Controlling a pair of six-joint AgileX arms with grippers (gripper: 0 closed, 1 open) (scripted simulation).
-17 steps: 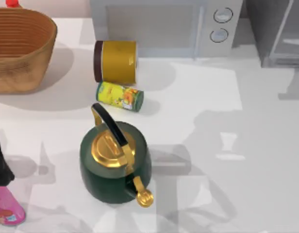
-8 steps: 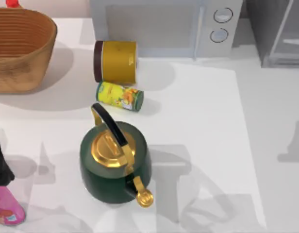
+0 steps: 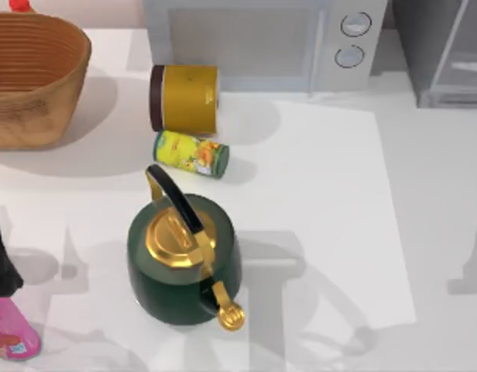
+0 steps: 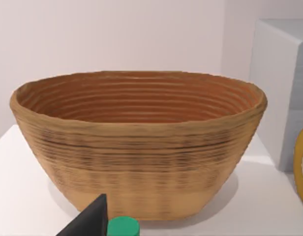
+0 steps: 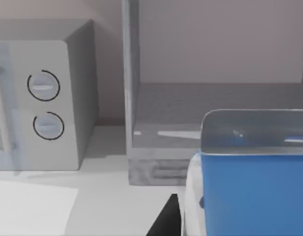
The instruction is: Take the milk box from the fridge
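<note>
Our milk box (image 5: 250,191) sits close in front of the right wrist camera, outside the open fridge (image 5: 200,123). We cannot tell if our right pincer pinches it. We should keep it level and pull away slowly, clear of the microwave (image 5: 43,103).

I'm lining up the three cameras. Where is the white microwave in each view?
Top view: the microwave stands at the table's back edge, right of the basket.
Left wrist view: its grey side shows just past the basket.
Right wrist view: its dial end stands beside the fridge.
Shared landmark: the two round dials, seen in the top and right wrist views.
</note>
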